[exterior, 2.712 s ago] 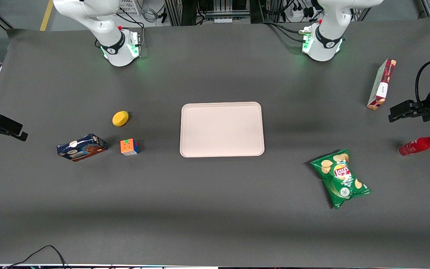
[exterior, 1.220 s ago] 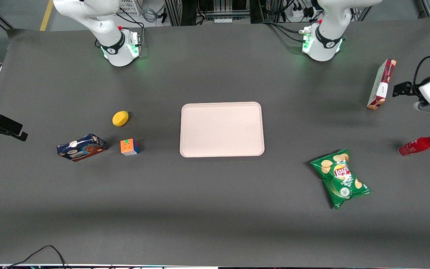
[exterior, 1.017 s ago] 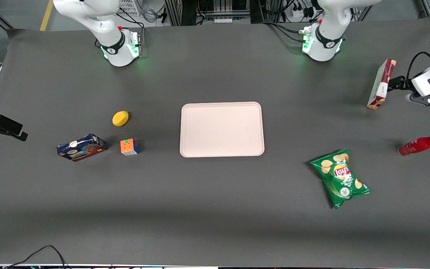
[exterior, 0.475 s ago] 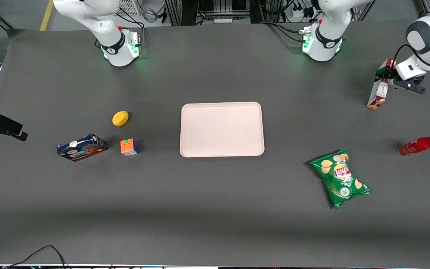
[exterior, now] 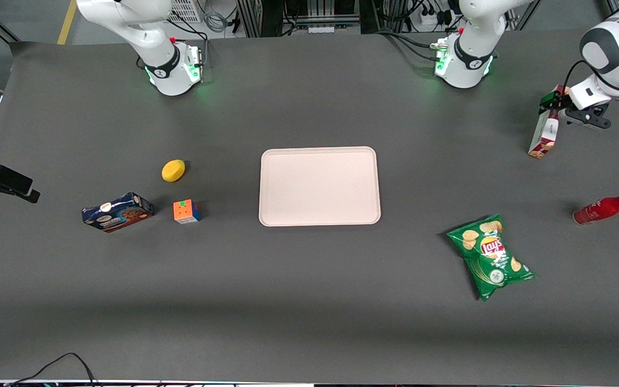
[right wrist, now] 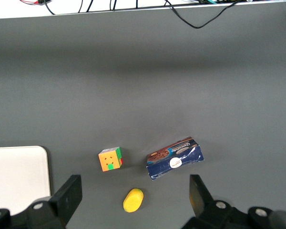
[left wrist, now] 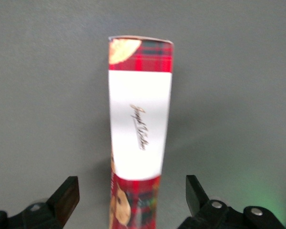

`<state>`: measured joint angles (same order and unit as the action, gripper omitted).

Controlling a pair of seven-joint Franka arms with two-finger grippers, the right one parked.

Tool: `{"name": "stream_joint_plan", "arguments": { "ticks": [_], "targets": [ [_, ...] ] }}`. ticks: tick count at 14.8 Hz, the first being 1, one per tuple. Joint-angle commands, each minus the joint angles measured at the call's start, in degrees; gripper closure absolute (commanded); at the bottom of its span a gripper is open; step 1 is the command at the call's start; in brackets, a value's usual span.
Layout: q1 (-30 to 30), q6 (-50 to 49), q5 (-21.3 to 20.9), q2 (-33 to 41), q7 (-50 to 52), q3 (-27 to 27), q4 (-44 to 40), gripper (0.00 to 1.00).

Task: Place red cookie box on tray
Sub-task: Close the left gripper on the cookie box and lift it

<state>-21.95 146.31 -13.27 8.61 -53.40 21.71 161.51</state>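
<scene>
Grey table, wrist-view pincer [left wrist: 132, 200] wide astride red cookie box [left wrist: 139, 129].

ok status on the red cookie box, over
Hand open, straddling the red cookie box, not gripping. Box on the table at the working arm's end, off the tray. Nothing between box and tray.

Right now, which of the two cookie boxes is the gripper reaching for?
The red cookie box, at the working arm's end of the table: the open gripper straddles it. The blue cookie box lies untouched toward the parked arm's end.
</scene>
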Motion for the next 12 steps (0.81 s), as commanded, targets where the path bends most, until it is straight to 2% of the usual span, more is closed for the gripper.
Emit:
{"name": "stream_joint_plan", "arguments": {
  "ticks": [1,3,6,7,10,12],
  "targets": [
    [-0.5,8.2,-1.1,-3.2,-1.0,0.5,2.5,0.17],
    [-0.5,8.2,-1.0,-3.2,-1.0,0.5,2.4,0.49],
    [-0.2,7.6,-1.0,-3.2,-0.8,0.5,2.3,0.91],
    [0.0,7.5,-1.0,-3.2,-0.7,0.5,2.3,1.00],
    [1.0,6.7,-0.9,-2.5,0.9,0.5,1.4,1.00],
    [4.3,-0.4,-0.9,-0.7,5.2,0.3,-2.1,1.00]
  ]
}}
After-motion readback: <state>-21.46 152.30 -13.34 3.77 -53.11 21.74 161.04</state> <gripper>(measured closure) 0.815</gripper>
